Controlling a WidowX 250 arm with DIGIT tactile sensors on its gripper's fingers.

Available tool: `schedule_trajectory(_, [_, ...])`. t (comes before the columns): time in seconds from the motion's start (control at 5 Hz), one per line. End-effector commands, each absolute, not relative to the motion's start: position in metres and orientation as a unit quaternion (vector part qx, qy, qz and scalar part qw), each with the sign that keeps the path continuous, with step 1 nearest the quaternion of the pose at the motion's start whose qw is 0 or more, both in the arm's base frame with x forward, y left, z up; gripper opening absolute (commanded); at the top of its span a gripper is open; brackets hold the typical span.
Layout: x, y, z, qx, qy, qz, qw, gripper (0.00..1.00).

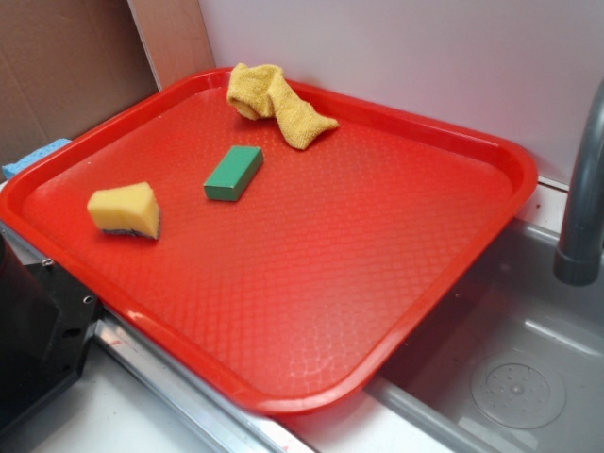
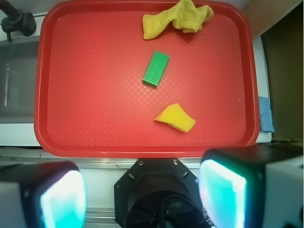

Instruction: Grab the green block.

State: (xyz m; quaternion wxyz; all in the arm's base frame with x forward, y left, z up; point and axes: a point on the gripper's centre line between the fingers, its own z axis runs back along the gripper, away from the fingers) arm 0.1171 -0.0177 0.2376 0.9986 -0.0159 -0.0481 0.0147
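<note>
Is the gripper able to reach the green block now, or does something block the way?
Probably yes. The green block lies alone on the red tray, apart from the sponge and cloth. The open gripper is high above.

the black-and-grey gripper [image 2: 142, 194] hangs high with its two glowing teal finger pads [image 2: 223, 190] spread wide apart, nothing between the jaws.

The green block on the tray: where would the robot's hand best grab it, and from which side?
From straight above, I'd guess. The green block lies flat on the red tray with open space all around. Pinch its two long sides at the middle, where it is narrowest; the open hand looks wide enough.
</note>
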Motion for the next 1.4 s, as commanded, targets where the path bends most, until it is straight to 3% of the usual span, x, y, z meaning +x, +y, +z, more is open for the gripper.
schedule_trajectory(0.0, [0.117,-0.018,0.238,-0.016,-0.048,0.015,0.999,1.00])
schedule_trajectory(0.2, [0.123,-0.013,0.229,-0.022,-0.075,0.095,0.992,1.00])
schedule_trajectory(0.4, [0.129,-0.006,0.218,-0.007,-0.106,0.215,0.971,1.00])
schedule_trajectory(0.6, [0.142,0.000,0.198,-0.017,-0.133,0.312,0.941,1.00])
schedule_trajectory(1.0, [0.186,0.014,0.139,0.016,-0.140,0.335,0.932,1.00])
schedule_trajectory(1.2, [0.197,0.015,0.120,0.024,-0.153,0.311,0.938,1.00])
